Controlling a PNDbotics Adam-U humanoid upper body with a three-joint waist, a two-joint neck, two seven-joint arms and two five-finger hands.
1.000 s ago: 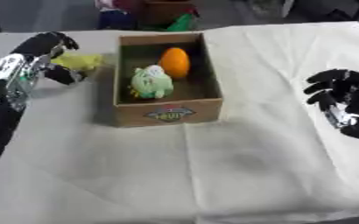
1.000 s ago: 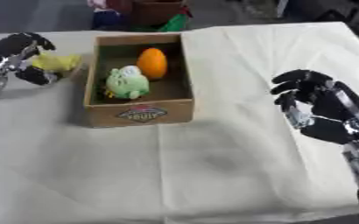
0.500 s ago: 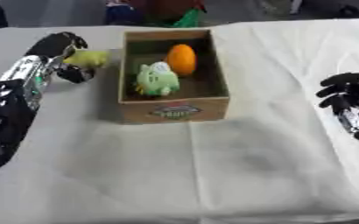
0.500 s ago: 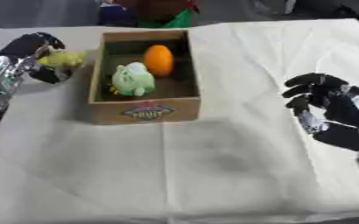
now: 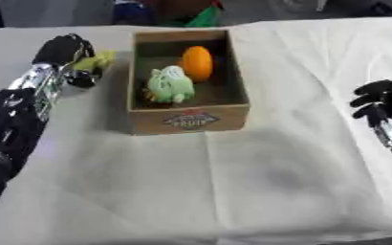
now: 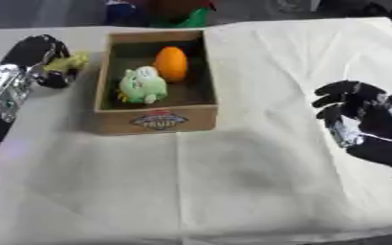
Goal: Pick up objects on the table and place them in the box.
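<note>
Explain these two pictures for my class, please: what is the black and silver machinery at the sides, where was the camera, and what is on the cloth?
Both pictures come from a stereo camera in a humanoid robot's head, looking down; one is its left eye, the other its right, at the same moment. The black and silver parts are its arms. The left hand is curled round a small yellow toy just beside the cardboard box. The right hand hangs to the right over the white cloth, fingers curled, holding nothing. Inside the box lie an orange egg-shaped thing and a pale green toy.
</note>
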